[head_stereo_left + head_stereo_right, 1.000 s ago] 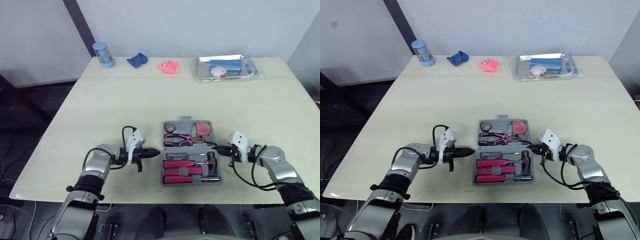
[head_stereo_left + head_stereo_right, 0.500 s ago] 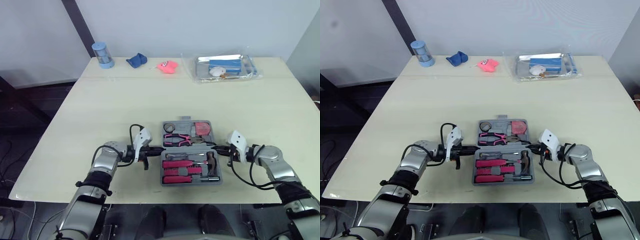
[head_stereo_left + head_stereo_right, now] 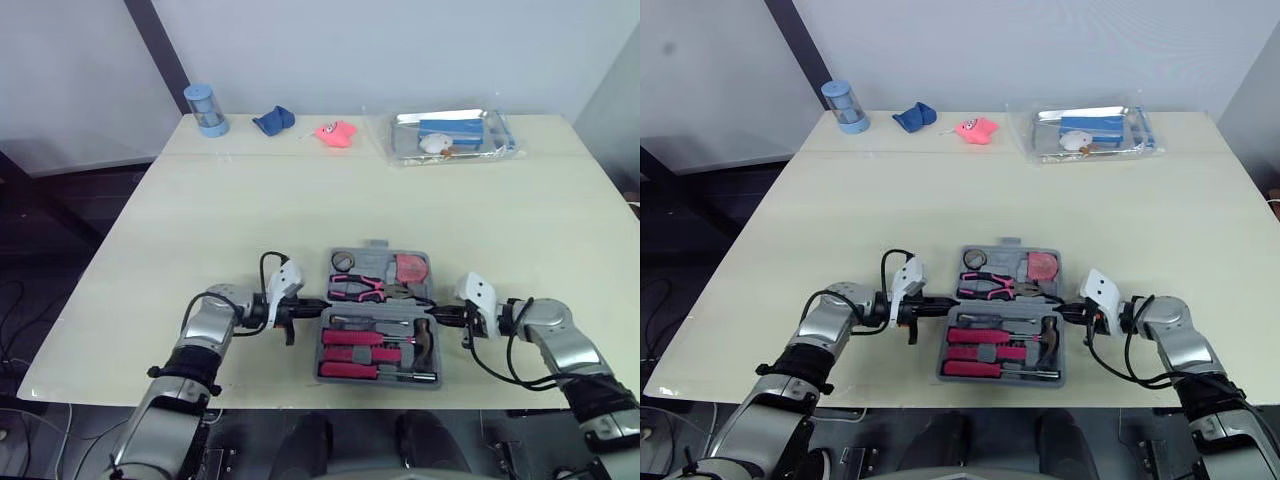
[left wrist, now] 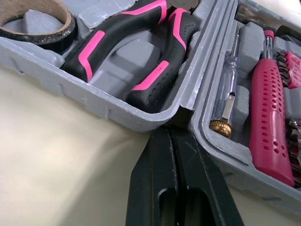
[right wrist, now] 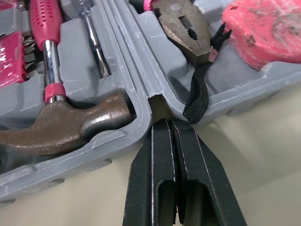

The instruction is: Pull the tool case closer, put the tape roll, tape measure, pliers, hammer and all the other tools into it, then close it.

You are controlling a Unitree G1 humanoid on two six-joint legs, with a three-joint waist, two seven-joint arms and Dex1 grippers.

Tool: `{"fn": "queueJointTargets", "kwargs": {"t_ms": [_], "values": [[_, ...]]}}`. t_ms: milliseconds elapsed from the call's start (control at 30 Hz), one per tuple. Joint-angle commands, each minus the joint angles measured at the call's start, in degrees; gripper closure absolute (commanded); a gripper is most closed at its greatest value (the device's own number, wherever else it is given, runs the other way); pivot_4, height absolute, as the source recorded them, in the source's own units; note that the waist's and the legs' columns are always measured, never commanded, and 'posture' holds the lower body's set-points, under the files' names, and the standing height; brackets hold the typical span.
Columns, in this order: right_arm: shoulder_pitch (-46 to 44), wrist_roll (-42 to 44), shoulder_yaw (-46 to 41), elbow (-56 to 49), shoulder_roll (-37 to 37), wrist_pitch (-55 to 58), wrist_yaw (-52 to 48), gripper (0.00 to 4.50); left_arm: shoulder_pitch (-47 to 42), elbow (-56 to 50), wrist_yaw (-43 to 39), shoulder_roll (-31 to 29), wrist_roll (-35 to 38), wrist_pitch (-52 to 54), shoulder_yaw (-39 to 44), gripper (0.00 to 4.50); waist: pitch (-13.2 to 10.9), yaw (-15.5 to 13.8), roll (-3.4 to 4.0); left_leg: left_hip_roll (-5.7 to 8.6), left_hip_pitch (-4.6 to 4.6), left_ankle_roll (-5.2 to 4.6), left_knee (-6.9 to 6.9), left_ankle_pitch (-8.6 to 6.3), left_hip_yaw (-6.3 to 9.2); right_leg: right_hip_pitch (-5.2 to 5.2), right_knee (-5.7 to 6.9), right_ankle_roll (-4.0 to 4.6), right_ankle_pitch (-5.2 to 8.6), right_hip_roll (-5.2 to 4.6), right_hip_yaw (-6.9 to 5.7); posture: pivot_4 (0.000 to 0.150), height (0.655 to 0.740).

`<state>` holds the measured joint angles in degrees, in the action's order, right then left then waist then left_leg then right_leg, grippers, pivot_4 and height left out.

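Tool case [image 3: 323, 352] open, near table [image 3: 300, 200] edge at 6 o'clock; closed left gripper [image 3: 316, 303] at 9 o'clock, closed right gripper [image 3: 433, 313] at 3, touching hinge ends.

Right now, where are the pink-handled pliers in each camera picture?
Left eye view: pliers in the tool case's far half.
Right eye view: same place.
Left wrist view: handles, beside the tape roll.
Right wrist view: head, beside the tape measure.
Landmark: the case's hinge.
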<state>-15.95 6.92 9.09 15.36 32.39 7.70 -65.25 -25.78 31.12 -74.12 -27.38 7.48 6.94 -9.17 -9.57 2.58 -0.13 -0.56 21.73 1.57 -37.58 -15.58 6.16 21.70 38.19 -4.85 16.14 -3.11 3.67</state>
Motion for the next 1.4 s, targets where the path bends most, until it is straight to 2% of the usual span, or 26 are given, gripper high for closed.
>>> {"fn": "queueJointTargets", "kwargs": {"t_ms": [33,267,867,1067,1300,1400], "values": [[1.07,2.23,1.03,-5.05,-0.13,1.28,-2.26,4.46,2.54,-5.43,-3.08,0.50,0.90,2.06,-2.99,4.50,0.00,-0.03,0.00,0.00,0.00,0.00,0.00,0.00,0.00,0.00,0.00,0.00,0.00,0.00,0.00,0.150,0.7400],[2.32,2.57,0.69,-6.63,0.42,2.69,-2.54,4.46,4.53,-8.86,-3.98,-0.24,0.99,4.57,-3.31,4.50,0.00,-0.08,0.00,0.00,0.00,0.00,0.00,0.00,0.00,0.00,-0.02,0.00,0.00,0.00,0.00,0.150,0.7400],[3.12,2.11,0.44,-7.57,0.81,3.37,-1.80,4.46,4.73,-8.33,-2.95,-0.70,0.50,4.26,-2.77,4.50,0.00,-0.07,0.00,0.00,0.00,-0.01,0.00,0.00,0.00,0.00,-0.02,0.00,0.00,0.00,0.00,0.150,0.7400],[3.79,3.81,-2.85,-7.98,2.75,5.92,-0.79,4.46,6.15,-10.03,-2.78,-3.42,1.56,3.86,-0.40,4.50,0.00,-0.06,0.00,-0.01,0.01,-0.01,0.00,0.00,0.00,0.00,-0.02,0.00,0.00,0.00,0.00,0.150,0.7400],[4.20,10.89,-10.42,-10.33,6.42,16.22,0.57,4.46,12.75,-22.48,-2.96,-9.03,8.67,8.15,5.61,4.50,-0.03,-0.12,0.00,-0.03,0.03,-0.01,0.02,-0.01,0.02,0.01,-0.03,0.00,0.00,-0.01,0.01,0.150,0.7400],[2.25,13.71,-12.75,-9.06,7.02,20.66,1.20,3.69,15.79,-28.81,-3.38,-10.58,11.90,9.38,6.64,4.50,-0.04,-0.21,-0.02,-0.03,0.02,-0.01,0.04,-0.01,0.01,0.00,-0.07,0.00,0.00,-0.02,0.00,0.150,0.7400]]}}
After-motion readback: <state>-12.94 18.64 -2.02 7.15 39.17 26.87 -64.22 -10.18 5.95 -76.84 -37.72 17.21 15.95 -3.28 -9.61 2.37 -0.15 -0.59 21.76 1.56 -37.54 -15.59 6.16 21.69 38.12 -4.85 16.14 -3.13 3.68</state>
